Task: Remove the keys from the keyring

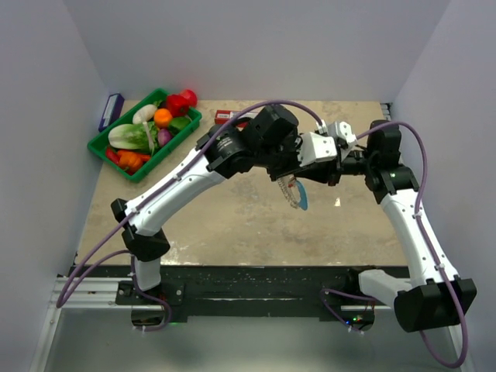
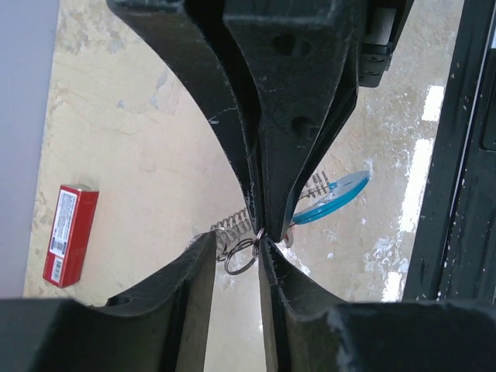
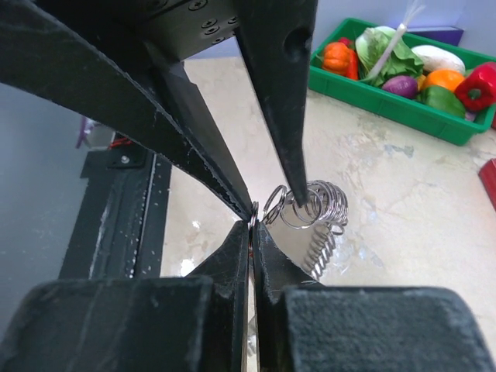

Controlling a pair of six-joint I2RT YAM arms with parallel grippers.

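Note:
The keyring (image 1: 295, 193) hangs above the middle of the table where both arms meet, its bright blue section (image 2: 333, 200) lowest. Its keys (image 3: 314, 203) are small silvery rings bunched in a coil. My right gripper (image 3: 249, 226) is shut, pinching one thin silvery ring at the edge of the bunch. In the left wrist view the right gripper (image 2: 262, 225) comes down from above, tips together. My left gripper (image 2: 238, 242) is open, with one loose ring in the gap between its fingers (image 2: 194, 294). From the right wrist camera, one left fingertip (image 3: 294, 190) pokes into the coil.
A green tray (image 1: 101, 146) of toy vegetables stands at the back left, a purple box (image 1: 111, 111) beyond it. A long red box (image 2: 70, 235) lies on the table near the back edge. The black base rail (image 1: 248, 279) runs along the near edge.

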